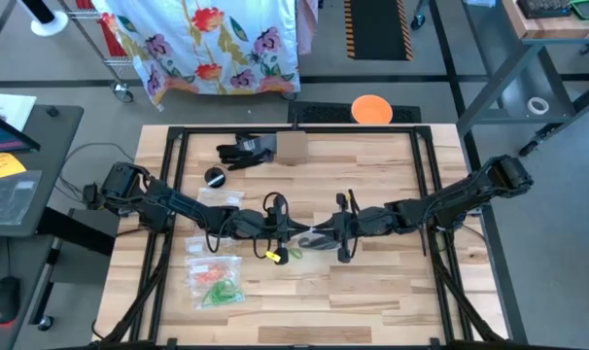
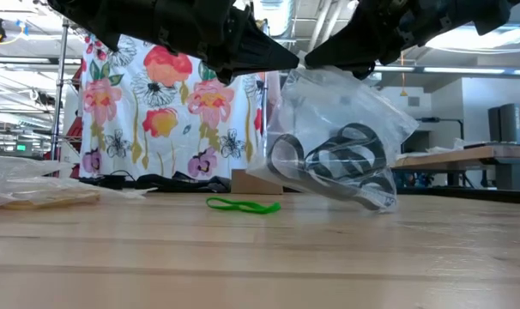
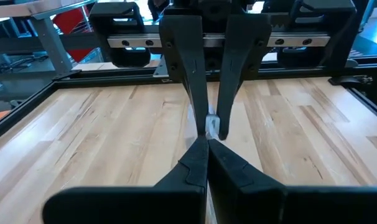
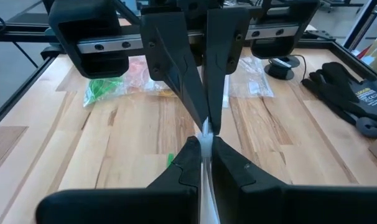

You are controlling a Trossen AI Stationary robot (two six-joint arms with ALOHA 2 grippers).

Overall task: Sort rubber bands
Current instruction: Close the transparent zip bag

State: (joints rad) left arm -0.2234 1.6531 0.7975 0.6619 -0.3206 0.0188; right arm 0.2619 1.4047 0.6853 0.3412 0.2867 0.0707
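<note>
A clear zip bag (image 2: pixel 337 146) with several black rubber bands (image 2: pixel 346 159) inside hangs at mid-table between my two grippers. My left gripper (image 1: pixel 294 236) and my right gripper (image 1: pixel 321 236) meet tip to tip at the bag's top, both shut on it. One green rubber band (image 2: pixel 243 206) lies flat on the table just near of them. In the left wrist view a scrap of clear film (image 3: pixel 211 124) shows where the fingertips meet. My left gripper pinches the bag's top edge (image 2: pixel 287 73) at the corner nearest the table's left, between its two fingertips (image 3: pixel 198 155). It comes nearly level from the table's left. The bag hangs below. My right gripper pinches the bag's top edge (image 4: pixel 204 134) between its two fingers, coming from the table's right and slanting slightly down. The film runs back between the fingers (image 4: pixel 204 180). The bag hangs slanted below, and I cannot tell whether its lower corner (image 2: pixel 382 204) rests on the tabletop.
Clear bags holding green and orange bands (image 1: pixel 215 277) lie at the near left, with more bags (image 1: pixel 217 199) under the left arm. Black gloves (image 1: pixel 244 151), a cardboard box (image 1: pixel 291 148) and a small black round thing (image 1: pixel 214 177) sit at the far side. A black frame (image 1: pixel 178 136) runs round the table.
</note>
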